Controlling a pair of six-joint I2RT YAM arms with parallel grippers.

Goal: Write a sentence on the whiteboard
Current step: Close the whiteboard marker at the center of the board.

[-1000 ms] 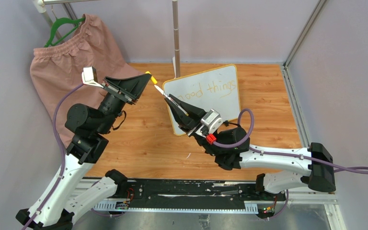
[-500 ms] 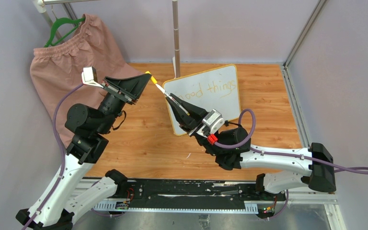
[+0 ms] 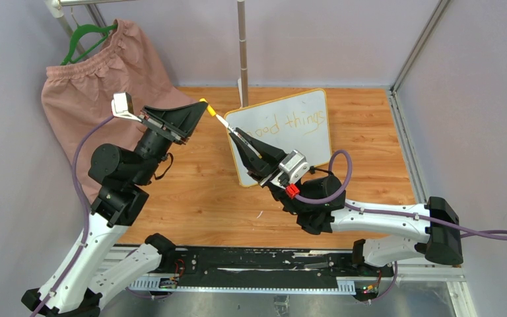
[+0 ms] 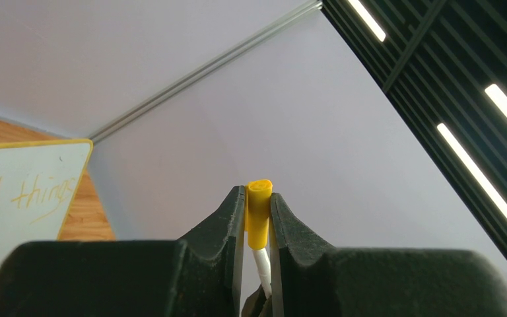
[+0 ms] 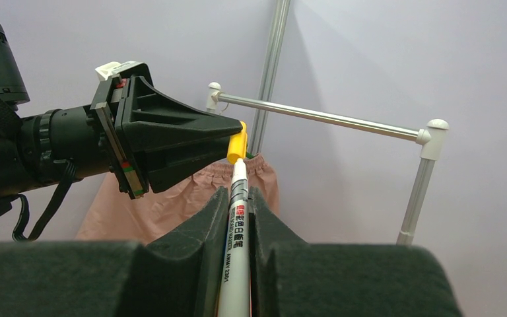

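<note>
While the wooden worktop [image 3: 191,191] takes up most of the scene, the first thing you notice is the pink garment [image 3: 99,72] hanging off a green hanger [image 3: 86,33] at the far left, draped down onto the wood. Next biggest is the whiteboard [image 3: 304,142]. It's propped up at a slant near the far middle of the worktop, right beside a metal pole [image 3: 242,53], and the right arm covers part of its lower middle and left. The sentence [image 3: 304,121] on it is thin yellow-orange handwriting. I can read "things" plus an "ood" before it, and the first letter is hidden behind the arm.

Both arms are lifted off the worktop and meet in the air just left of the board. The left gripper [image 3: 202,105] points right, its jaws pinched nearly together on a yellow cap [image 3: 206,105]. From the left wrist view the cap [image 4: 259,211] sits squeezed between both fingers, top end poking out.

The right gripper [image 3: 234,137] points up and left, clamped tight on the barrel of a white marker [image 3: 228,129]. In the right wrist view the marker [image 5: 236,224] runs up between the fingers and its end goes into the cap [image 5: 236,145]. Can't tell if the cap is fully seated or just resting on the tip.
</note>
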